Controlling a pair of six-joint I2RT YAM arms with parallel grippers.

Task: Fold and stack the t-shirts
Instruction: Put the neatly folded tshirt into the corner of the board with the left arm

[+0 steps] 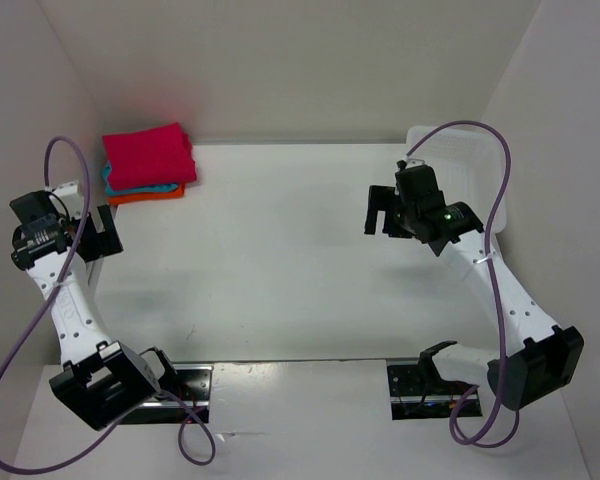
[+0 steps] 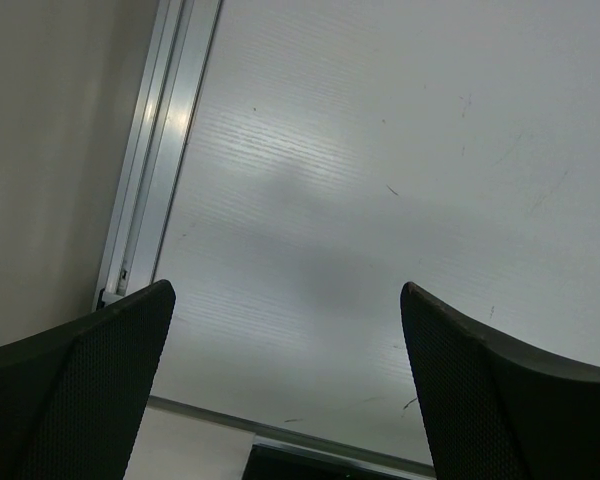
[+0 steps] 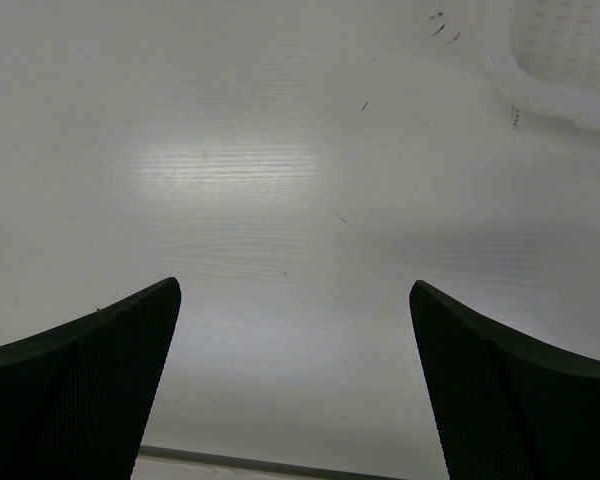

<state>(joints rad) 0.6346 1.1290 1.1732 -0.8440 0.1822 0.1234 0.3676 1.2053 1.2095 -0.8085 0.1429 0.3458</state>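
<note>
White walls (image 1: 300, 70) close the space on three sides, at 9, 12 and 3 o'clock of the overhead view. They box in a white table (image 1: 280, 260) whose matt top shows faint ribbing, soft glare and a few small dark scuffs in the wrist views. An aluminium rail (image 2: 155, 150) runs along the table's edge beside the left wall.

A white mesh basket (image 1: 480, 160) sits at 2 o'clock, against the right wall and partly behind the right arm; its corner shows in the right wrist view (image 3: 570, 60).

The t-shirts (image 1: 148, 165) lie folded in one stack at 10 o'clock, in the far left corner: the pink-red shirt (image 1: 150, 150) on top, the teal shirt (image 1: 109, 180) under it and the orange shirt (image 1: 145, 197) at the bottom.

The left gripper (image 1: 105, 232) hangs at 9 o'clock, near the stack but apart from it, fingers spread wide and grasping nothing (image 2: 285, 300). The right gripper (image 1: 380, 212) hangs at 3 o'clock, just beside the basket, likewise released over bare table (image 3: 295, 295).
</note>
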